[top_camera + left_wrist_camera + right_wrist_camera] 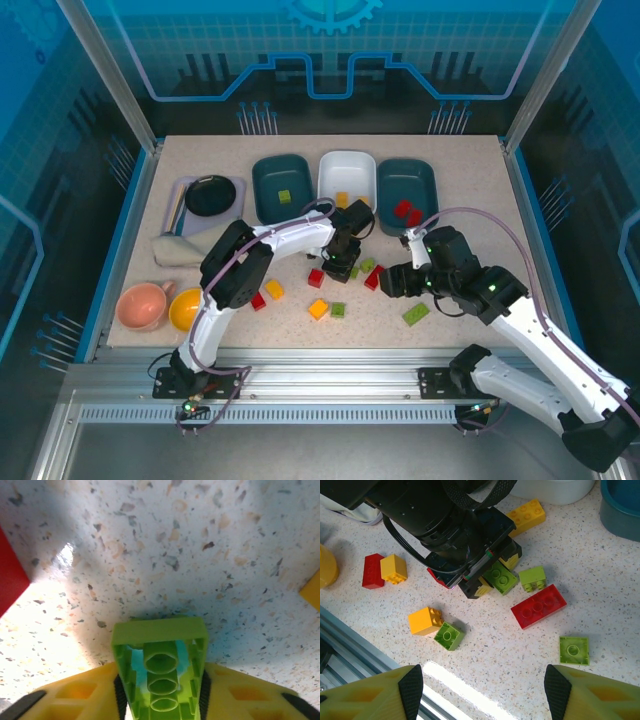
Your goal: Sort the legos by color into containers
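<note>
Pink mug (pixel 143 305) beside yellow bowl (pixel 186 309), black dish (pixel 210 195) beyond.

Speckled table (pixel 475 215) bearing three trays (pixel 345 175), loose legos (pixel 318 309), a folded cloth (pixel 180 250), pink cup (pixel 142 306), yellow bowl (pixel 185 308).

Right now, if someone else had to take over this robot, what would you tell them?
Left gripper: shut on a green lego.
Right gripper: open, empty, above the loose legos.
Done: a green brick in the left teal tray, yellows in the white tray, reds in the right teal tray.
Left: the held lego goes to the left teal tray; then the red, yellow and green ones on the table.
</note>
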